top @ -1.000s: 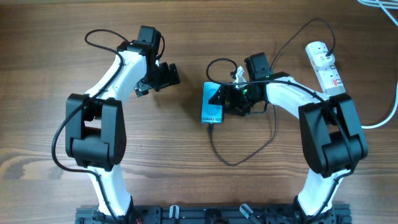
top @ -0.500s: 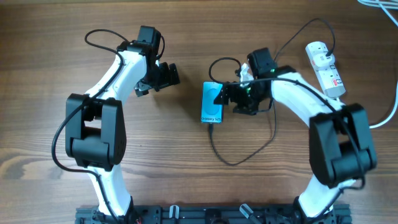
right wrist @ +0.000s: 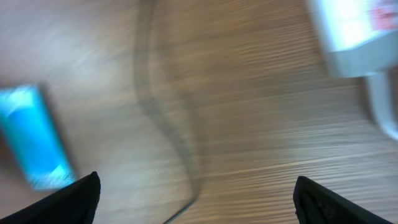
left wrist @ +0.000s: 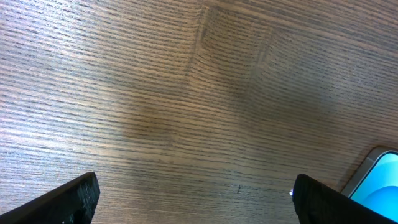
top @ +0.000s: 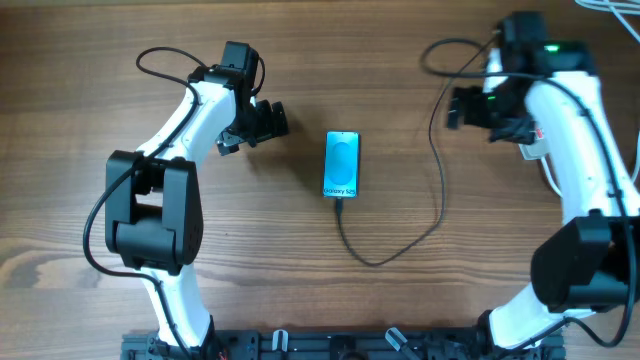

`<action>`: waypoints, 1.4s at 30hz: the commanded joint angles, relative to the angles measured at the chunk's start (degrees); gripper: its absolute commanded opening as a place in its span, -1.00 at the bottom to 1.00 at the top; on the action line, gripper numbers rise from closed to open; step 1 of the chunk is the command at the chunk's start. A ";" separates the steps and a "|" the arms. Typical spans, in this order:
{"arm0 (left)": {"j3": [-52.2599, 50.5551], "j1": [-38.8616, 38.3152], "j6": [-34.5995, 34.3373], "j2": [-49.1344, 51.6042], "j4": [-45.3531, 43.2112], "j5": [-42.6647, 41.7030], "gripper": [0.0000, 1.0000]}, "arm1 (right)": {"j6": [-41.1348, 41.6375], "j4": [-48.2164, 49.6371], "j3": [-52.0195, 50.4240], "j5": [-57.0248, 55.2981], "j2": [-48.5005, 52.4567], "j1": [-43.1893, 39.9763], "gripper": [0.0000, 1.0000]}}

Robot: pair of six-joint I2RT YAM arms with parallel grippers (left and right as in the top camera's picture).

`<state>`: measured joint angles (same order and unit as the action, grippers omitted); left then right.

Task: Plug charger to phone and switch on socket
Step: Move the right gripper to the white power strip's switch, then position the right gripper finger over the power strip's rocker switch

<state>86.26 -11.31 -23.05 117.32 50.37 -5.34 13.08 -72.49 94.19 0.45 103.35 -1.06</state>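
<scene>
The phone [top: 341, 165] lies flat mid-table with its teal screen up. The charger's thin black cable [top: 437, 190] runs from the phone's bottom edge, where its plug tip [top: 339, 204] sits against the port, loops down, then climbs to the back right. My right gripper [top: 458, 106] is open and empty, to the left of the socket [top: 541, 150], which my arm mostly hides. The blurred right wrist view shows the open gripper [right wrist: 196, 205], the socket [right wrist: 354, 31], the cable [right wrist: 161, 112] and the phone [right wrist: 31, 146]. My left gripper [top: 272, 122] is open and empty, left of the phone.
The left wrist view shows open fingers [left wrist: 196, 199] over bare wood, with a corner of the phone [left wrist: 380, 185] at the lower right. A thick white cord [right wrist: 380, 106] leaves the socket. Another white cable [top: 603, 8] crosses the far right corner.
My right arm has left the phone and swung up and right to the socket. The phone is now uncovered, with the cable at its bottom edge. The left arm has not moved.
</scene>
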 commanded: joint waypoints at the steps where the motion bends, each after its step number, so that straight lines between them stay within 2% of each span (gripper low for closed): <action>1: 0.20 -0.04 -0.35 -1.38 0.02 0.94 1.00 | -1.07 4.57 0.52 -4.98 -0.44 -7.41 1.00; 7: 0.20 -0.04 -0.35 -1.38 0.02 0.94 1.00 | 2.08 18.99 -2.43 -4.98 -0.37 -16.39 0.99; 11: 0.20 -0.04 -0.35 -1.38 0.02 0.94 1.00 | 2.10 26.08 -6.10 -5.05 0.87 -18.93 0.99; 27: 0.20 -0.04 -0.35 -1.38 0.02 0.94 1.00 | 1.97 27.26 -6.69 -10.69 16.52 -20.57 0.99; 42: 0.20 -0.04 -0.35 -1.38 0.02 0.94 1.00 | 2.40 33.94 -6.69 -11.63 17.49 -20.76 0.99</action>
<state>86.26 -11.31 -23.07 117.32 50.37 -5.34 14.28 -39.79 87.70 -9.74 119.61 -21.54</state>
